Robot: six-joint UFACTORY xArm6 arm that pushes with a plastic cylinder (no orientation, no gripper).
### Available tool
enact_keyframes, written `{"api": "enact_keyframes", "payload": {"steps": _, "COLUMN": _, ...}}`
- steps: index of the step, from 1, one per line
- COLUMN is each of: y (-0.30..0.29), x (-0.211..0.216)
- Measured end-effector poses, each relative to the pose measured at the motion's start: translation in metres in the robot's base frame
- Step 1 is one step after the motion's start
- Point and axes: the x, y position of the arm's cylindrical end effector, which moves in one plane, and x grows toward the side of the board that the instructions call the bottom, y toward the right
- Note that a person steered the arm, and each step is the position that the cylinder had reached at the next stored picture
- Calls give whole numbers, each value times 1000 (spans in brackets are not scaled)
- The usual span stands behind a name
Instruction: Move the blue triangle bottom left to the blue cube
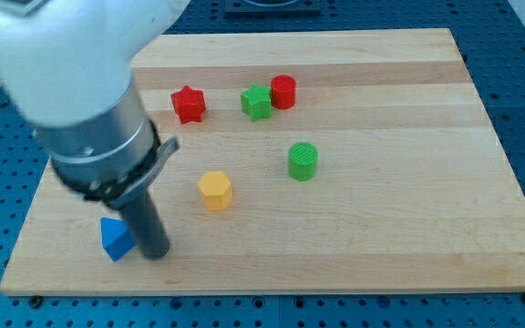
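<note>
Six small coloured blocks are seen on the pale wooden board (pixel 381 228). The blue triangular block (pixel 114 239) lies near the view's bottom left corner, touched on its right by my tip (pixel 155 252); no fingers are carried by the rod. No blue cube can be made out.

my tip (pixel 154 254) touches the right side of the blue triangular block (pixel 114 239) near the pale wooden board's (pixel 381 228) bottom-left corner.
</note>
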Motion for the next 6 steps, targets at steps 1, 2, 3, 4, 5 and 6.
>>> {"api": "enact_keyframes", "payload": {"steps": 1, "y": -20, "x": 9}}
{"api": "enact_keyframes", "payload": {"steps": 2, "y": -28, "x": -4}}
{"api": "enact_keyframes", "payload": {"steps": 3, "y": -46, "x": -57}}
{"api": "enact_keyframes", "payload": {"steps": 4, "y": -62, "x": -65}}
{"api": "enact_keyframes", "payload": {"steps": 5, "y": -77, "x": -65}}
{"api": "enact_keyframes", "payload": {"steps": 6, "y": -81, "x": -64}}
